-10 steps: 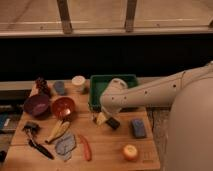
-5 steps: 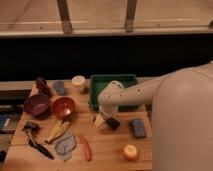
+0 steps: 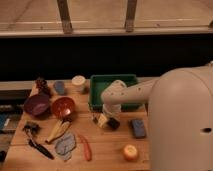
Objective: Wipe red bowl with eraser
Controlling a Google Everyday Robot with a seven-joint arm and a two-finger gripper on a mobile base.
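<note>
The eraser lies where it was, on the table to the right of the red bowl (well apart from it). My gripper has come down onto it; whether it grips yet I cannot tell. Wiping waits on that.

On the table, a white cup stands just left of the green bin, with a purple bowl farther left. In front of the bin lie a blue block, an orange fruit, a banana and a grey cloth. The hand hangs just in front of the bin.
</note>
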